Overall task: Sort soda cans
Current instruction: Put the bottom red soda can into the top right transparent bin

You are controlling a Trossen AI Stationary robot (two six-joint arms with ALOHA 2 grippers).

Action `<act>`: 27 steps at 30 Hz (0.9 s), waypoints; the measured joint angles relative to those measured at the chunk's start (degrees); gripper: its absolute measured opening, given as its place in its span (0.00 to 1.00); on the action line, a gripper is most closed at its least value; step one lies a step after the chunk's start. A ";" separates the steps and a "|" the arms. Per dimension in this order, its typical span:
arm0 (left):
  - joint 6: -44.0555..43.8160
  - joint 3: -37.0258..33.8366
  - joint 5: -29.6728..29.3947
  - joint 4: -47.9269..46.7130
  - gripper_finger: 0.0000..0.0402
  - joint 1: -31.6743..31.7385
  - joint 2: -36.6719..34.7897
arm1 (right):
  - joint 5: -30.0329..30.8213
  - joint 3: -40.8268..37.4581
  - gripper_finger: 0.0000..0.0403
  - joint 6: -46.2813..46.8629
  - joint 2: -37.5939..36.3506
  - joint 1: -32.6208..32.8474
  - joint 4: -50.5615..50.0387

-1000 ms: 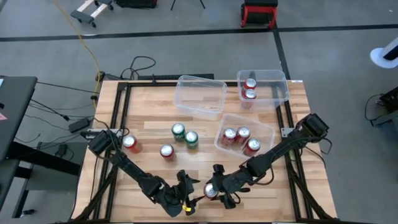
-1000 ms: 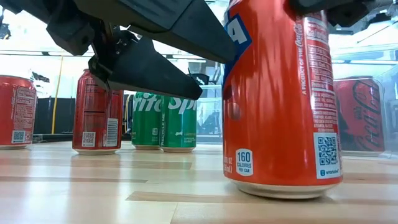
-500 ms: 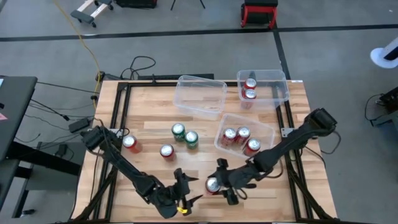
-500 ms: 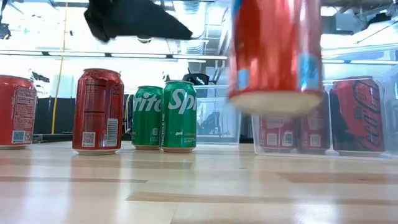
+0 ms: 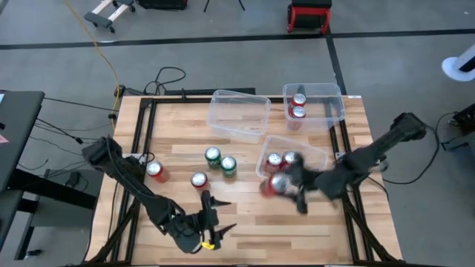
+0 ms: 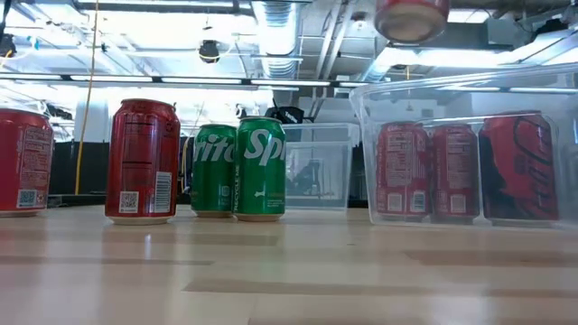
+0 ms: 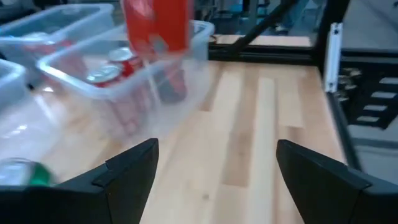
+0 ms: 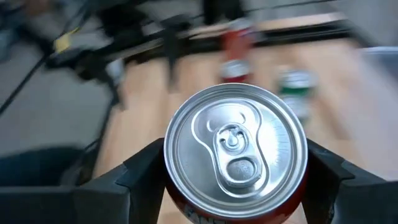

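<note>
Red can is up in the air, pinched by its sides between the right gripper fingers, silver top facing the wrist cam. From above it sits blurred at the near-left edge of the near bin; the low view shows only its bottom, above that bin's rim.

Can count, high view:
- 1 red, held.
- 2 red visible in the near bin; low view shows 3 red standing inside, so one is prob. hidden under the arm from above.
- 2 red in the far right bin.
- 2 green standing side by side, touching or nearly, mid-table.
- 1 red loose, just near-left of the greens.
- 1 red loose, further left, near the table edge.

Approx. 8 red + 2 green in all.

Bins: 3 clear plastic. Third one, far centre, has no cans in it.

Left gripper is raised over the near edge of the table, well apart from all cans. Its fingers are spread wide w/ nothing between them; wrist view looks past them at bare wood towards the near bin and the held can.
</note>
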 joint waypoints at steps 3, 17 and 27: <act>-0.04 0.00 -0.95 -5.42 0.80 1.28 -3.48 | 6.48 0.03 0.69 1.99 -6.59 -2.00 -7.28; 11.74 -0.02 -10.88 -8.47 0.80 4.89 -12.32 | 17.41 -0.11 0.69 3.50 -23.82 -33.68 -25.95; 9.90 -0.02 -9.85 -16.39 0.80 9.46 -12.54 | 0.74 -10.17 0.69 -3.45 -23.08 -65.57 -10.78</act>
